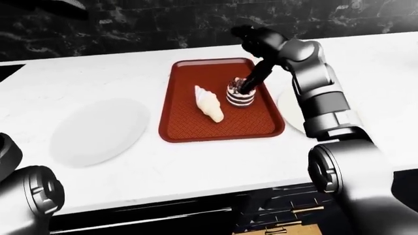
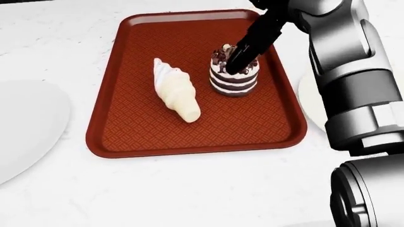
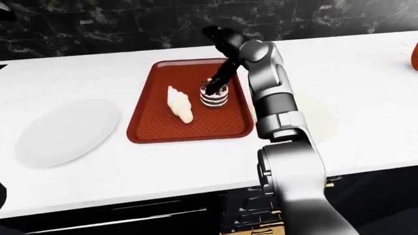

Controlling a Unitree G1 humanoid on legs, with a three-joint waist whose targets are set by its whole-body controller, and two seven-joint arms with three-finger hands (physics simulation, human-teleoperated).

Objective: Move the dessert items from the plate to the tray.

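Observation:
A red tray lies on the white counter. On it lie a cream-coloured cone pastry and, to its right, an upright layered chocolate cake. My right hand reaches over the tray from the right. Its black fingers are stretched out straight and rest on the cake's top, not curled round it. An empty white plate lies left of the tray. A second white plate lies right of the tray, partly hidden by my right arm. My left hand does not show.
A black marble wall runs along the top of the eye views. An orange object shows at the right edge of the right-eye view. The counter's near edge has dark cabinet fronts below it. My left arm sits at the bottom left.

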